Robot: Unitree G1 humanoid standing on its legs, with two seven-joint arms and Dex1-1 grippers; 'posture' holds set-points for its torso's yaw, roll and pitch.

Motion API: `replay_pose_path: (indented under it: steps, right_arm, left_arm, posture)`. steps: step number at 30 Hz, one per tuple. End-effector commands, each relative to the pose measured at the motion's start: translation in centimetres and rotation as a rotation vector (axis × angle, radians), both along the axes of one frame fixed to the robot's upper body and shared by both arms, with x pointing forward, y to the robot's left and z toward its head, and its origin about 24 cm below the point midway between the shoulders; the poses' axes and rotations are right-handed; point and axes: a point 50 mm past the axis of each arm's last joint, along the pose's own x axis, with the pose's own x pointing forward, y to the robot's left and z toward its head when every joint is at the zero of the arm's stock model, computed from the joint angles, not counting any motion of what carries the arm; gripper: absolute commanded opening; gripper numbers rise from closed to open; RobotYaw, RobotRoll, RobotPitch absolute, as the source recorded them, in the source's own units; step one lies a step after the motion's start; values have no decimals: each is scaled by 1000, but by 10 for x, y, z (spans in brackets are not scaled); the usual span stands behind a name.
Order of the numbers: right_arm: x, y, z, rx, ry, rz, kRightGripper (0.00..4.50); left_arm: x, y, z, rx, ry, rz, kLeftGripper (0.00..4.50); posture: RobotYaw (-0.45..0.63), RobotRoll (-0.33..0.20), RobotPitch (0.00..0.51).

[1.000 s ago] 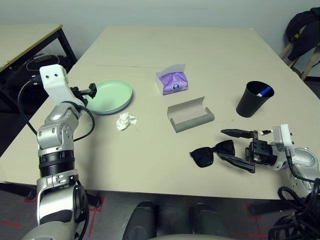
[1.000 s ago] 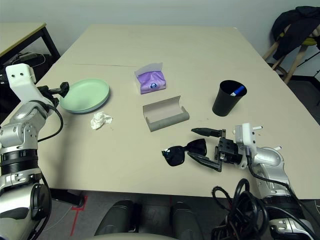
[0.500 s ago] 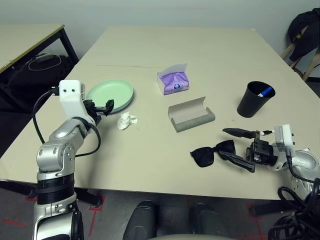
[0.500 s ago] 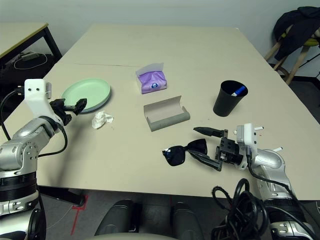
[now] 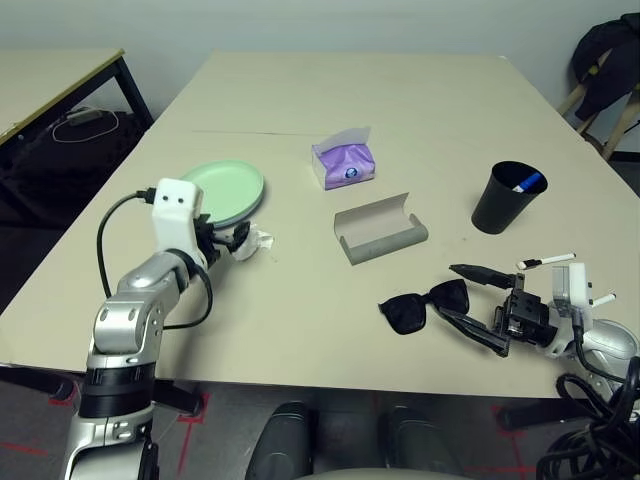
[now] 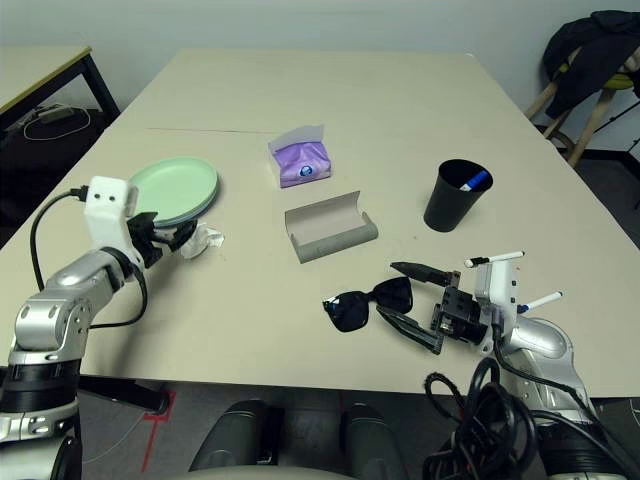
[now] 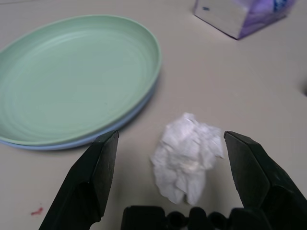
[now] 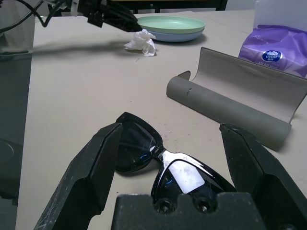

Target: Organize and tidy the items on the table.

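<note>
Two spread jaws of the left gripper (image 7: pixel 168 191) straddle the crumpled tissue (image 7: pixel 189 160) just beside the stacked plates (image 7: pixel 72 86); closing on it seems next. Right gripper (image 8: pixel 180 170), released, frames the sunglasses (image 8: pixel 158 163).

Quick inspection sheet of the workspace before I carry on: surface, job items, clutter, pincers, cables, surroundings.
Surface: beige table, bare between items.
Job's things: green plate stacked on a blue one; tissue; tissue pack; open grey case; sunglasses; black cup holding a marker.
Clutter: two loose markers by the right pincer.
Pincers: left pincer open around the tissue; right pincer open around the sunglasses.
Cables: black bundle beside the right arm.
Surroundings: second table; chair with dark clothing.
</note>
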Motion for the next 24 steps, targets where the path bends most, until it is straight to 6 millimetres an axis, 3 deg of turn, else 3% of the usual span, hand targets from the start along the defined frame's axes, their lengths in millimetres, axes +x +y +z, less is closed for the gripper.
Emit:
replay_pose_path:
  steps: [1,6,16,19,24]
  right_arm:
    - [-2,-7,-1,-6,-2,-21,4500]
    - [2,-7,-2,-3,-6,-15,4500]
    - [3,-7,1,-10,-19,-21,4500]
    - [2,-7,1,-12,-19,-23,4500]
    - [2,-6,2,-11,-26,-30,4500]
  left_arm:
    - [-6,-5,-1,15,15,-46,4452]
    - [-8,-8,-5,36,25,-58,4452]
    - [-1,-6,-32,92,80,-42,4452]
    - [3,-5,-34,100,76,-28,3851]
    - [6,-4,-35,108,71,-25,1907]
  posture:
    - [52,0,71]
    - [62,0,68]
    - [39,0,64]
    - [31,0,62]
    - [23,0,56]
